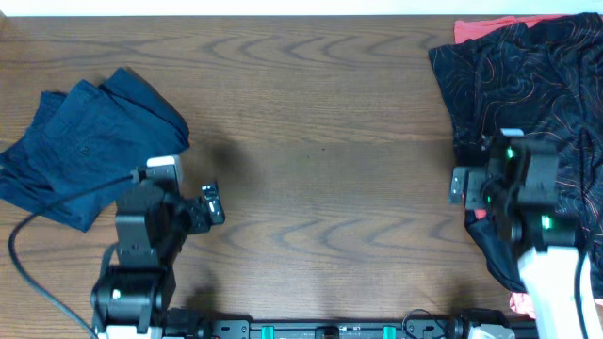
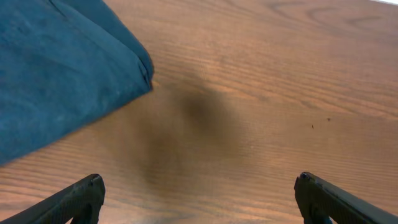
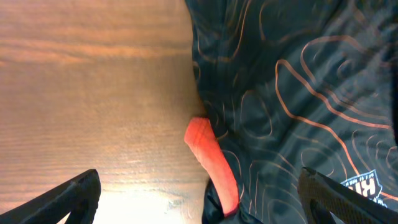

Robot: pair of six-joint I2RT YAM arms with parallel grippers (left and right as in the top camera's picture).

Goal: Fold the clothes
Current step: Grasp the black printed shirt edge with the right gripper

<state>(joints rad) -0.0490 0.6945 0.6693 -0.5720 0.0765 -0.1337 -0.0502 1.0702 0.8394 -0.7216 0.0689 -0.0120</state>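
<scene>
A black jersey [image 1: 528, 85] with thin orange contour lines lies crumpled at the table's right side. It fills the right of the right wrist view [image 3: 292, 93]. A coral-red shirt edge [image 3: 211, 162] sticks out from under it, and red cloth shows at the back [image 1: 480, 28]. My right gripper [image 3: 199, 193] is open above the jersey's left edge, holding nothing. A navy garment [image 1: 85, 141] lies bunched at the left, and in the left wrist view [image 2: 56, 68]. My left gripper [image 2: 196, 199] is open over bare wood, right of the navy garment.
The wooden table [image 1: 320, 169] stretches between the two piles. A black cable [image 1: 57, 207] runs from the left arm across the navy garment's near edge. A rail with green markers [image 1: 320, 330] lines the front edge.
</scene>
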